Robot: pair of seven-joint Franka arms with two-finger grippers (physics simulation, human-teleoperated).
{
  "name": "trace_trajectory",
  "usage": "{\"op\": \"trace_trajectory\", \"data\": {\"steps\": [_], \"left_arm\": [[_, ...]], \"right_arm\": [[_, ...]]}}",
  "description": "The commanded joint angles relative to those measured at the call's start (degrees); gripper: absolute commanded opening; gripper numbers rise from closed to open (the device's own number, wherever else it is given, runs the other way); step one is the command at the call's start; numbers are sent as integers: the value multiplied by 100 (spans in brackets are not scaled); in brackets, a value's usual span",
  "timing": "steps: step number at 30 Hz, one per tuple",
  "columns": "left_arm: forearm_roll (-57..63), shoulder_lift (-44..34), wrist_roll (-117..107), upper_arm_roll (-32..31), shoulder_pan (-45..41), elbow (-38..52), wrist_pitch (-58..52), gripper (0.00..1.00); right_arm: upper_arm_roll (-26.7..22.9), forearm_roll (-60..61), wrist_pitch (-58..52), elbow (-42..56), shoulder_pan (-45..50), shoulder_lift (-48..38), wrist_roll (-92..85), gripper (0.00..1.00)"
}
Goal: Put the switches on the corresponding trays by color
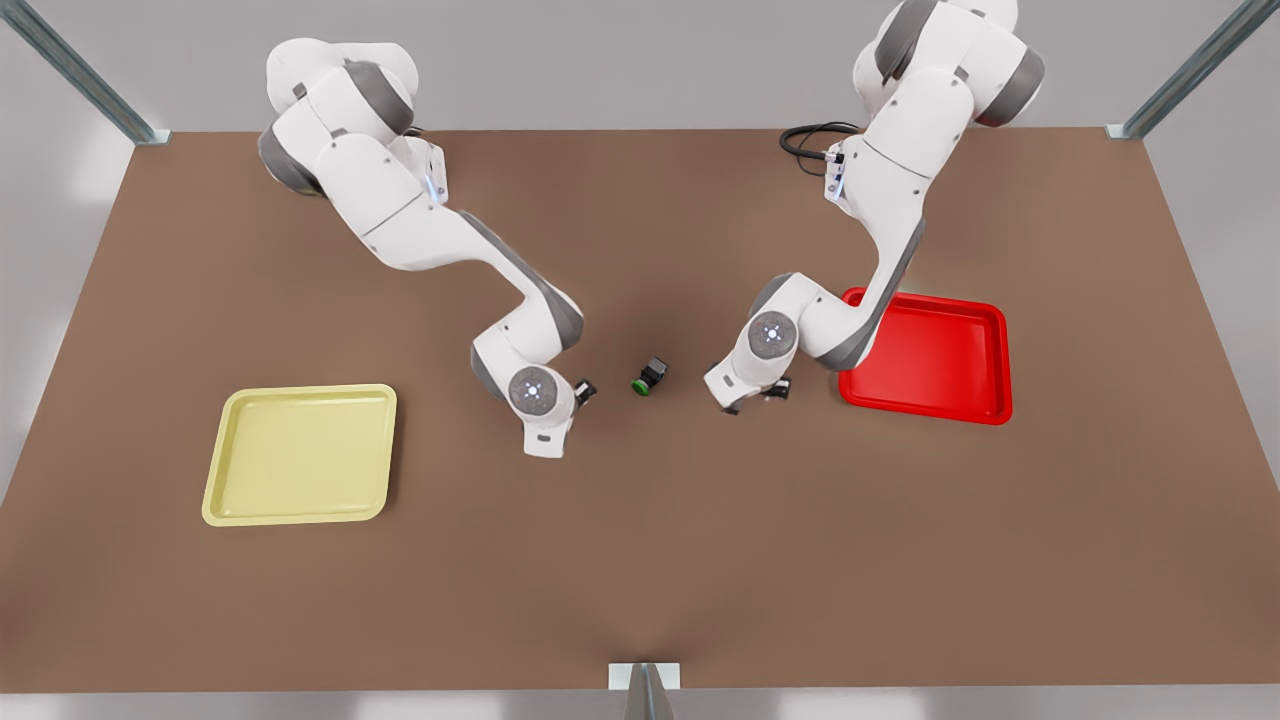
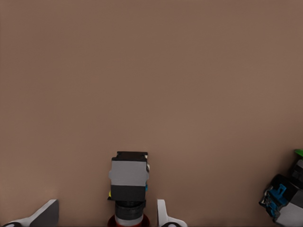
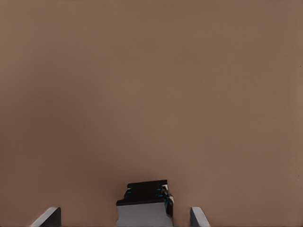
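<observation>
Both arms are glossy white with rounded, bulbous link shells and dark grey bands at the joints. Each wrist carries a flat grey disc cap with a small white-blue dot at its centre and a ring of tiny dots around it. A thin pale blue light strip glows on the flank of each upper link. A black cable loops out beside the arm on the front view's right. The left gripper (image 2: 105, 216) has pale grey, wedge-shaped fingers (image 2: 45, 213); the right gripper (image 3: 124, 218) has similar grey fingers (image 3: 198, 216).
</observation>
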Motion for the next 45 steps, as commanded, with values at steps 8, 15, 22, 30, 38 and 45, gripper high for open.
{"op": "trace_trajectory", "data": {"steps": [8, 15, 22, 30, 38, 45], "left_arm": [[5, -78, -123, -18, -123, -88, 213, 100], [154, 344, -62, 9, -220, 431, 204, 100], [524, 617, -53, 0, -237, 378, 213, 97], [524, 696, -123, 0, -387, 448, 265, 79], [524, 670, -123, 17, -387, 545, 169, 74], [102, 397, -184, 9, -343, 483, -280, 84]], "right_arm": [[-36, 0, -44, -17, 0, 61, -9, 100], [-36, -18, -18, -9, 9, 79, -18, 100], [-88, -35, -79, 26, 0, 88, -79, 37], [-88, -26, -97, 44, -8, 70, -88, 42], [-53, 0, -984, -9, -825, -800, -782, 48], [-44, 27, -1890, -18, -3805, -1468, -3946, 50]]}}
